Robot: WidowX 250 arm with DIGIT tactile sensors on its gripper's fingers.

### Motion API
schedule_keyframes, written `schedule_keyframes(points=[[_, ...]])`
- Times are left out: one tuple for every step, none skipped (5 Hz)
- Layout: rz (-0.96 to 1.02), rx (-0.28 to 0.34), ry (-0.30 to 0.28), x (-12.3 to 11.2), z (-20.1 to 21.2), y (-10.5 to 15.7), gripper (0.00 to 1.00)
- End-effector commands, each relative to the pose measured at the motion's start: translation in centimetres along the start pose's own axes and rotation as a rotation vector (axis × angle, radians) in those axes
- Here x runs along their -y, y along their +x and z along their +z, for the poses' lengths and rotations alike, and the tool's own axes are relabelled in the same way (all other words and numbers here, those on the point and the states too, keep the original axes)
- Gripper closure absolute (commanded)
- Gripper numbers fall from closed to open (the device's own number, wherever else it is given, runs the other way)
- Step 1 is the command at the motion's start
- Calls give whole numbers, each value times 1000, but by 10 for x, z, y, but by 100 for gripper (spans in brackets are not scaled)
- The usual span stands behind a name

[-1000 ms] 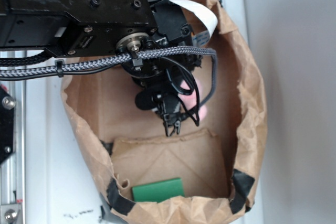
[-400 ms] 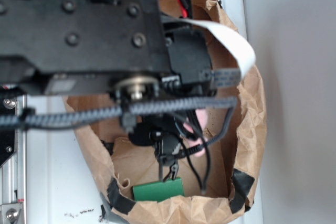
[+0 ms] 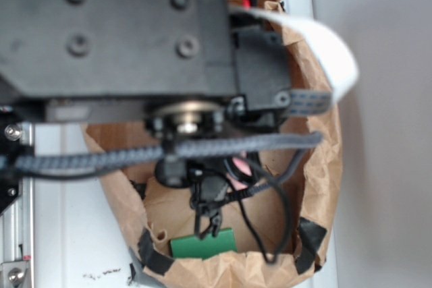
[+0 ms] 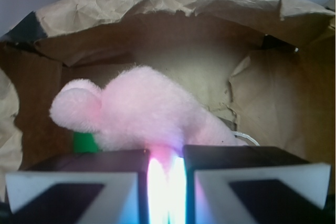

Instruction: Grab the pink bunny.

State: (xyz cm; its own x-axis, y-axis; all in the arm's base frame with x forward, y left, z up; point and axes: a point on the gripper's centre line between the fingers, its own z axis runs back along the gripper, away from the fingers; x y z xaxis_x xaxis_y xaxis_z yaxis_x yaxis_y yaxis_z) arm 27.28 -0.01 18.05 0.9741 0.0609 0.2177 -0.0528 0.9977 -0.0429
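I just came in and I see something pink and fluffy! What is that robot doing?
A robot arm is reaching into a brown paper bag from above. Its end effector is closed on the pink bunny, which the wrist view shows pinched between the two fingers. In the exterior view the arm hides most of the toy, with only a bit of pink showing. A green block lies at the bottom of the bag, near its edge.
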Motion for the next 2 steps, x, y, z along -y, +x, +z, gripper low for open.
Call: schedule_keyframes(points=[[0,29,26,-8,31,7,100],[3,45,20,-6,28,7,100]])
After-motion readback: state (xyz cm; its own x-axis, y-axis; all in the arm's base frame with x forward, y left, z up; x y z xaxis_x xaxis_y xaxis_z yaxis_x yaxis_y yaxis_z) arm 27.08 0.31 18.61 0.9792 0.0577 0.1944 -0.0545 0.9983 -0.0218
